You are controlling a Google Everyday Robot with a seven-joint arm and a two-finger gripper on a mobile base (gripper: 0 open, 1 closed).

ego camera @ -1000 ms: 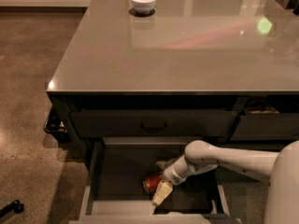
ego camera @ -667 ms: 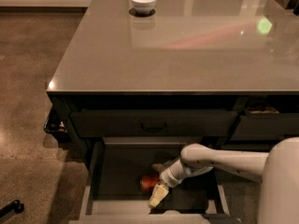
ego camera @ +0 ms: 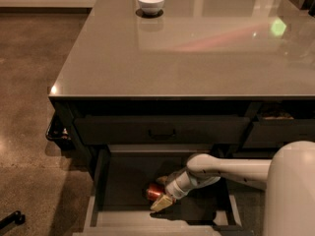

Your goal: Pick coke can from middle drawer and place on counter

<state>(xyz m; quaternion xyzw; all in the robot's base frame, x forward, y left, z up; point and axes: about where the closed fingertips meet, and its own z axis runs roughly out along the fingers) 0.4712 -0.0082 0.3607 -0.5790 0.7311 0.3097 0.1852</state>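
Down in the open middle drawer (ego camera: 147,224), the coke can (ego camera: 153,191) sits on the dark floor towards the front. The pincer (ego camera: 163,202) is right against it, reaching in on the white arm (ego camera: 224,167). Whether it is pinching the can, I cannot tell. A white bowl (ego camera: 150,1) stands far back on the worktop (ego camera: 197,58).

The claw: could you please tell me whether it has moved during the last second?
Yes. The claw has edged left, toward the left wall of the middle drawer, beside the coke can.
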